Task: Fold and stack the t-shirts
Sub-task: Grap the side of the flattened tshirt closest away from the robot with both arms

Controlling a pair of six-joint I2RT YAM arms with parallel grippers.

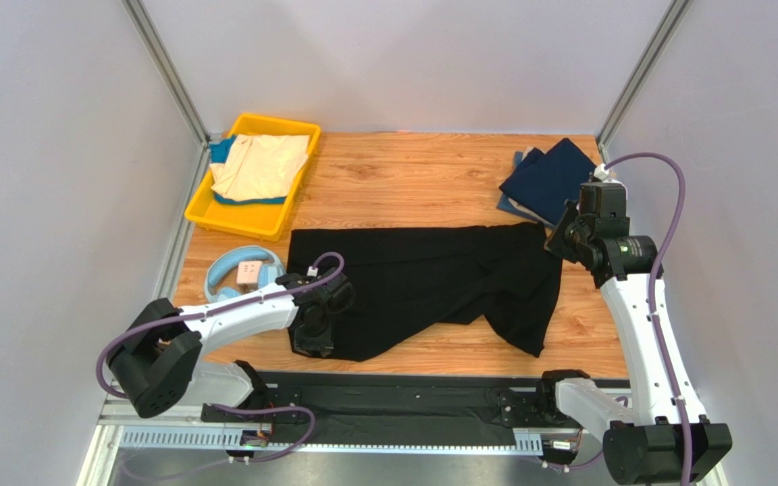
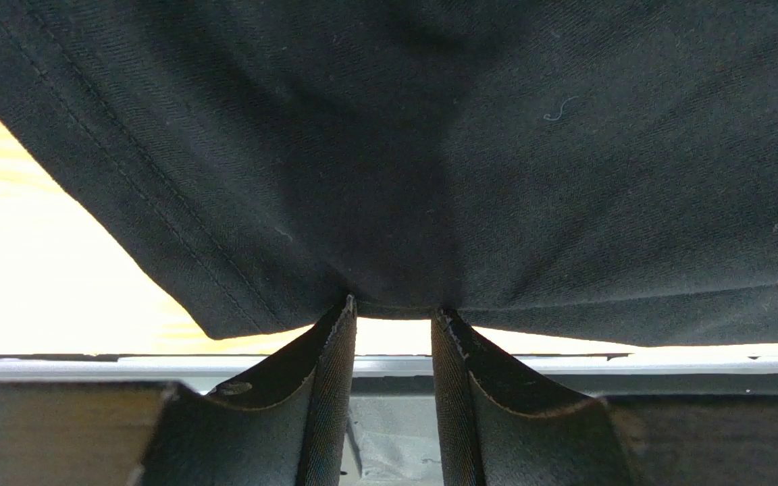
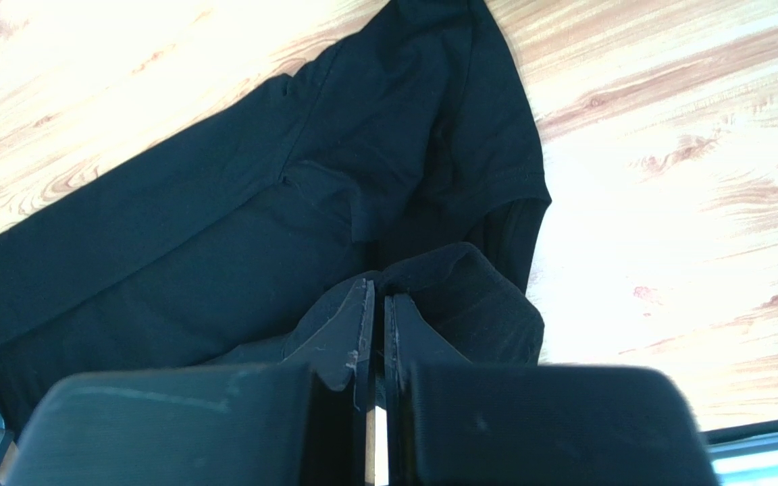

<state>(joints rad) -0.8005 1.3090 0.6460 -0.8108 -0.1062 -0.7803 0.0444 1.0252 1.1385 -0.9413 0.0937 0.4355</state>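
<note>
1. black t-shirt (image 1: pixel 434 284) lies at the centre of the wooden table (image 1: pixel 413 182), spread wide from 9 to 3 o'clock. it is mostly flat and rumpled, and its right end trails down toward 5 o'clock.
2. in the right wrist view, one sleeve and the side seam lie flat on the wood, with a bunched hump of cloth right at the fingertips.
3. left gripper (image 2: pixel 393 312) is at the shirt's 8 o'clock corner, by the near edge of the table. its fingers (image 2: pixel 327 365) stand a little apart, with the hem lying between the tips and creases fanning out from there.
4. right gripper (image 3: pixel 378 289) is at the shirt's 2 o'clock corner. its fingers are pressed almost together, clamped on a raised fold of the black cloth.
5. navy t-shirt (image 1: pixel 555 177) sits folded at 2 o'clock on the table, just beyond the right gripper and apart from the black shirt.
6. cream t-shirt (image 1: pixel 261 165) lies folded in the yellow tray (image 1: pixel 231 223) at 10 o'clock, with blue cloth (image 1: pixel 223 150) showing under it.
7. light-blue headphones (image 1: pixel 223 275) are at 9 o'clock, between the tray and the left arm and just beside the black shirt's left edge.
</note>
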